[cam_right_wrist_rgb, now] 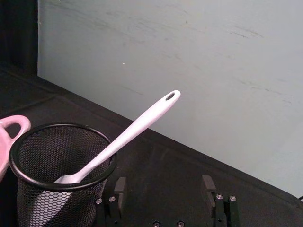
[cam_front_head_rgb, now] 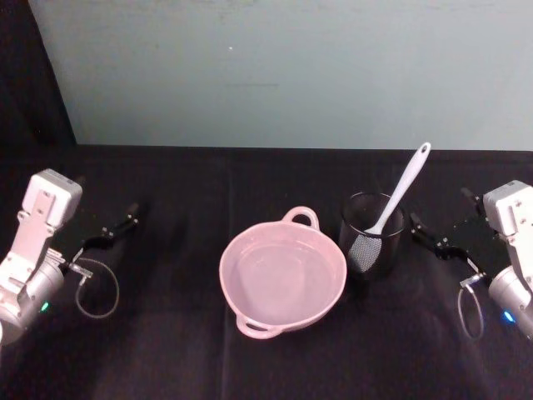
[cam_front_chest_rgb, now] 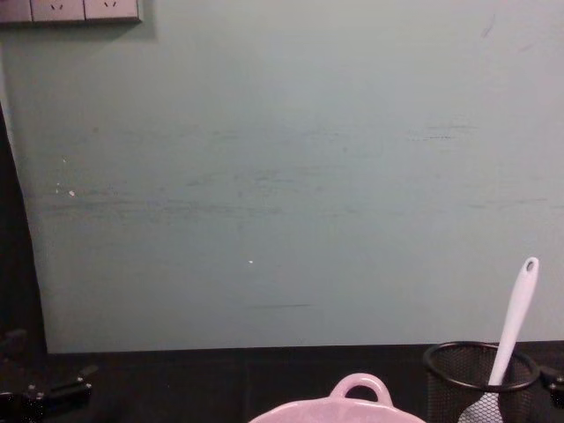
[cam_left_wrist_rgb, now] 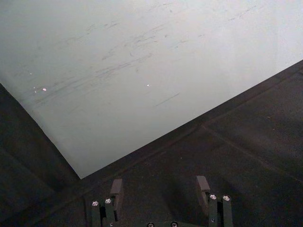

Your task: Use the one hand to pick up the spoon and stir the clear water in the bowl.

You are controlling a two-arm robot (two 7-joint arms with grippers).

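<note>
Head view, layout: the spoon point(cam_front_head_rgb: 402, 190) stands blade-down in a black mesh cup point(cam_front_head_rgb: 371, 250), with its handle leaning up and away over the rim. The cup stands just beside the pink bowl point(cam_front_head_rgb: 237, 262), on the bowl's right, on the black table point(cam_front_head_rgb: 166, 333).
Right gripper: the right gripper point(cam_front_head_rgb: 426, 236) sits low over the table just right of the cup, jaws wide apart and empty.
Left gripper: the left gripper point(cam_front_head_rgb: 112, 227) is parked at the far left, well apart from the bowl, jaws apart and empty.
Spoon handling (judged): light, stiff plastic with a smooth and probably slippery surface. The slim shaft may pivot between narrow jaws.
Grip point (judged): on the free shaft above the cup rim and below the oval hole. Draw it out along its lean, because the light cup could tip or drag.
Bowl handling (judged): glossy and light, so it may slide under a hard stir. The water level is hard to make out.
Right wrist view adds: the oval hole, the blade behind the mesh near the cup's base, and the wide gap between the jaws.
Chest view adds: the side profile, showing how far the handle rises above the cup rim.
Head view adds: the plan spacing of the cup, the bowl and both grippers.
</note>
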